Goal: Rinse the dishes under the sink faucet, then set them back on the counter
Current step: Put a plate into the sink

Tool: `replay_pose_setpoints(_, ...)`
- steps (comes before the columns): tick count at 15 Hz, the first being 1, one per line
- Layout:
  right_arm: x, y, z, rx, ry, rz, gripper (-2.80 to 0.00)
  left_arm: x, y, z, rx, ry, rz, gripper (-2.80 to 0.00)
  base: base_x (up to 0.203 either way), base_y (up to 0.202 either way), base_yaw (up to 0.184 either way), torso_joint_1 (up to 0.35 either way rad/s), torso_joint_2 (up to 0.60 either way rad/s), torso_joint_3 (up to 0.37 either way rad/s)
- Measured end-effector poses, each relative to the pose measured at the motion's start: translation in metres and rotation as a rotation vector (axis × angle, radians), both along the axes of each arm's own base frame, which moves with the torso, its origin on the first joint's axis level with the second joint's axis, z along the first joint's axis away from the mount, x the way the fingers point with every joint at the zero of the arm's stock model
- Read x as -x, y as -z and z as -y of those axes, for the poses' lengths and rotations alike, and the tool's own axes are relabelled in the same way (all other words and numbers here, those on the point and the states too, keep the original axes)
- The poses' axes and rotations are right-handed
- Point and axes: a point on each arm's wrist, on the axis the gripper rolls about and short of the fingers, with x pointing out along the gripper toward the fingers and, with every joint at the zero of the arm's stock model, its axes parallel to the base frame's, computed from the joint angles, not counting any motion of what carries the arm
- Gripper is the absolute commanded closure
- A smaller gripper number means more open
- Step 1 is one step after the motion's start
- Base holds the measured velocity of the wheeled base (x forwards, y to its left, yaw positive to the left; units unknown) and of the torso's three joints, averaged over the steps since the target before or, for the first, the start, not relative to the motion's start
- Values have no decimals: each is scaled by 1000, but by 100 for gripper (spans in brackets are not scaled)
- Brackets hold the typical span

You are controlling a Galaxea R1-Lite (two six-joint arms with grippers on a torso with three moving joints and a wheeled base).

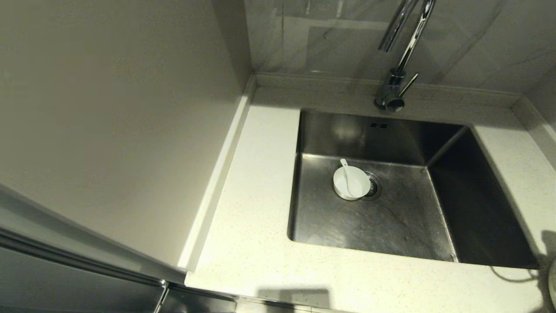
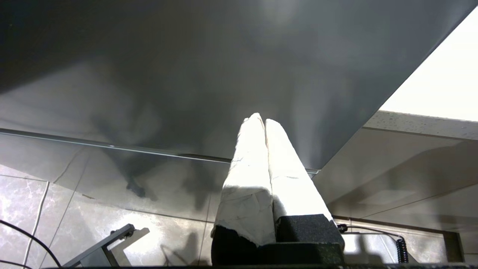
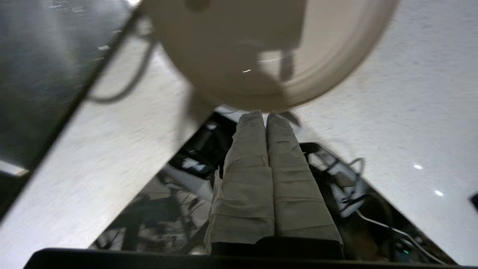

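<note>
Unmarked white bowl (image 1: 351,183) with spoon (image 1: 346,175) in sink (image 1: 408,221).

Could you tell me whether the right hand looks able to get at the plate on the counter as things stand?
Probably yes: the right hand, fingers shut, sits just short of the plate on the counter, nothing between; it must open first.

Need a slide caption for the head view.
White bowl holding a spoon sits beside the drain in the steel sink, under the faucet.
</note>
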Motion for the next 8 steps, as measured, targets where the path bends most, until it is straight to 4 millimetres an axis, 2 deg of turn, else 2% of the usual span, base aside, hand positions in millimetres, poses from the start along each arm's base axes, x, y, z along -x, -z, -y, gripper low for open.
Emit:
replay_pose_setpoints(2, -1, 20, 12, 70, -4, -25, 0, 0, 0, 0, 0, -1, 0, 0, 0, 0, 0, 0, 0, 0)
replay_pose_setpoints(4, -5, 31, 27, 174, -59, -2, 0, 0, 0, 0, 0, 0, 0, 0, 0, 0, 0, 0, 0, 0)
replay_pose_setpoints(8, -19, 28, 42, 323, -201, 77, 0, 0, 0, 0, 0, 0, 0, 0, 0, 0, 0, 0, 0, 0)
